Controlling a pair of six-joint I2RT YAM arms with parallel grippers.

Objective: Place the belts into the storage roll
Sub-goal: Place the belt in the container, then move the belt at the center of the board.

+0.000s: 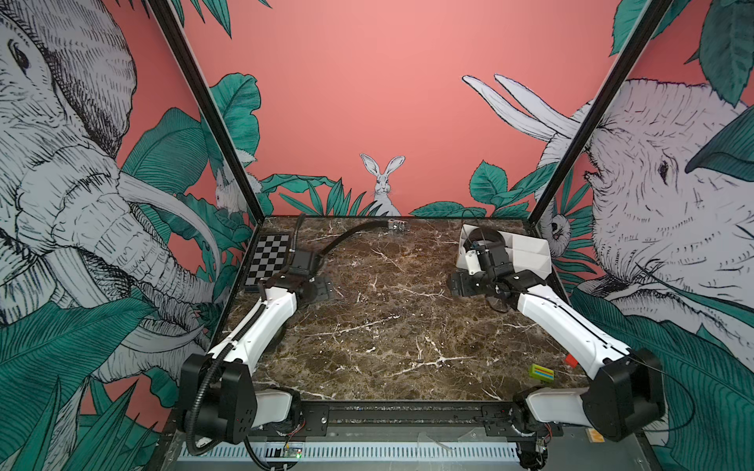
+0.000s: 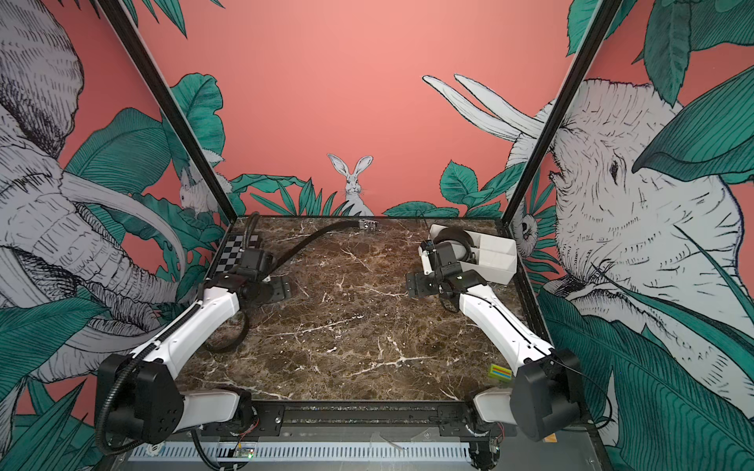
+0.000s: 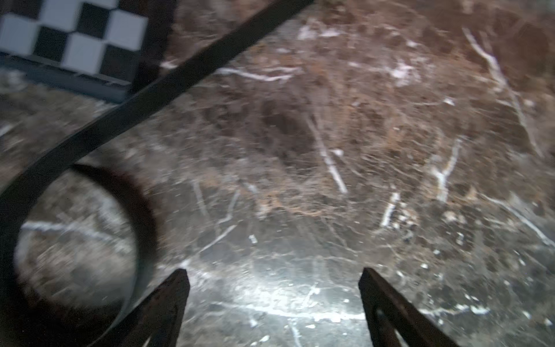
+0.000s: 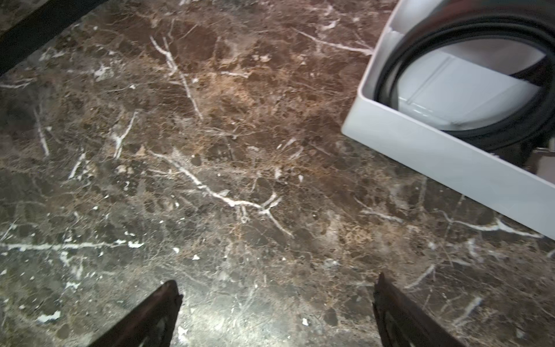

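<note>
On the bench [image 1: 387, 326], one belt [image 3: 210, 45] is lying stretched out near the left arm [image 1: 269, 322] while a second belt [image 4: 480, 28] is sitting coiled in the storage roll [image 1: 530, 248]
Both pairs of jaws are hanging wide open, holding nothing; the loose strap is looking light and floppy, best pinched across its flat width

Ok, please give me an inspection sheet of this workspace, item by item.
Surface: brown marbled tabletop.
Job's things: white tray far right, one coiled belt inside; another belt lies outside on the tabletop.
Clutter: checkered board; green striped block; small red piece.
Grippers: left gripper open, empty; right gripper open, empty, beside the tray.
Cables: ribbed hose on left arm; thin wire by right arm.
Surroundings: jungle-print walls.
</note>
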